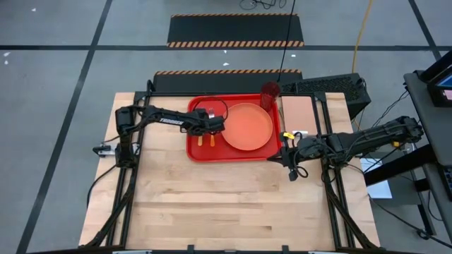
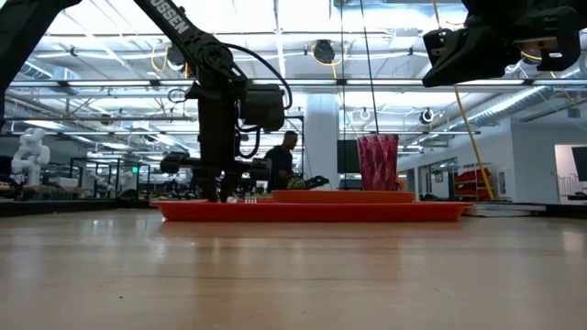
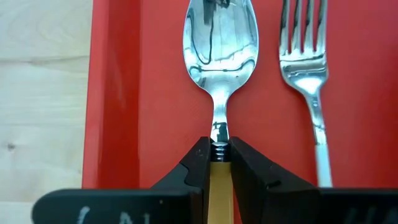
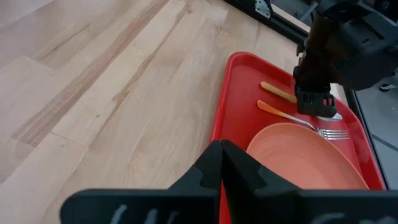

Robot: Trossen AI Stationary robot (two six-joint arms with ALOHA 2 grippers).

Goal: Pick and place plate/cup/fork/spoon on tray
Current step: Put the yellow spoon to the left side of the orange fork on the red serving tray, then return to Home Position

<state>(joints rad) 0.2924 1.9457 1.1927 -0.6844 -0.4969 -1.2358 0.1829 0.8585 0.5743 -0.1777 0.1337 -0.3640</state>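
The red tray (image 1: 194, 144) lies at the table's far middle. The orange plate (image 1: 248, 127) sits on its right part, and the dark red cup (image 1: 270, 92) stands upright at its far right corner. The spoon (image 3: 221, 43) and the fork (image 3: 305, 62) lie side by side on the tray's left part, bowl and tines toward the far edge. My left gripper (image 1: 202, 130) stands over the spoon, part open around it. My right gripper (image 1: 290, 152) is shut and empty, raised beside the tray's near right corner. My left gripper has the spoon's orange-yellow handle (image 3: 219, 177) between its two fingers, right where the handle meets the silver neck. The fingers point down from above and lie across the spoon. The spoon lies level along the tray floor, its bowl (image 4: 336, 116) toward the far edge.
A tan-pink pad (image 1: 300, 113) lies right of the tray. The fork's tines (image 4: 336, 134) lie close to the plate's rim. Bare wooden tabletop (image 1: 233, 204) takes up the near half. A person shows in the room behind the table (image 2: 284, 156).
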